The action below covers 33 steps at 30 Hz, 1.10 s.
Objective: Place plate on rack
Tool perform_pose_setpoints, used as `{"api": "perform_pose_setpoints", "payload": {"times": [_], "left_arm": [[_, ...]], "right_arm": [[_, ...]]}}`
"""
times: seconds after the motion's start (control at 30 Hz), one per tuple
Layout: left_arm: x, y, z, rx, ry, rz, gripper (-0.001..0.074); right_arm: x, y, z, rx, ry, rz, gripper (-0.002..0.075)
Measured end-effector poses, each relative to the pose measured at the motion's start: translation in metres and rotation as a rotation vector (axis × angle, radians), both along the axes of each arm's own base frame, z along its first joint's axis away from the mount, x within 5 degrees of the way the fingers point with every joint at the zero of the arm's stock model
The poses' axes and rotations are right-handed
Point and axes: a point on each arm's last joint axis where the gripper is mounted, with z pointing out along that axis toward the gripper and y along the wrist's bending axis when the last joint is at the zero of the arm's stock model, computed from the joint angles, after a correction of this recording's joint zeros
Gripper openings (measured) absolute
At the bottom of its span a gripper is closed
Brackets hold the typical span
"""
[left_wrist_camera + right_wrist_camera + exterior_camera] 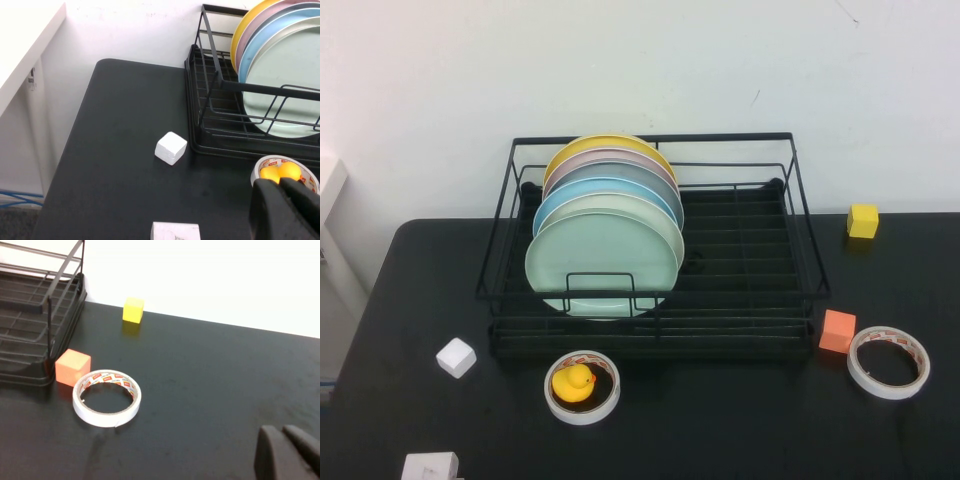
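The plate (603, 258) stands on edge in the rack (745, 250), its face turned toward the rack's front rail, first in a row of upright plates. It is pale mint green, smooth, with a shallow rim. Only the wrist views show the grippers: the left gripper (286, 206) hovers before the rack's front left corner, jaws pressed together, empty; the right gripper (289, 451) hovers off the rack's right side, likewise closed, empty.
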Motion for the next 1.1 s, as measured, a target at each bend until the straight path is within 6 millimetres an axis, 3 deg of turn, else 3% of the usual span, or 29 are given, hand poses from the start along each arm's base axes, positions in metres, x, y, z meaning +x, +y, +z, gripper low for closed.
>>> {"api": "perform_pose_setpoints", "payload": {"times": [1.1], "left_arm": [[0.0, 0.0, 0.0, -0.021, 0.002, 0.006, -0.0001]], "right_arm": [[0.0, 0.0, 0.0, -0.003, 0.0, 0.001, -0.0002]]}}
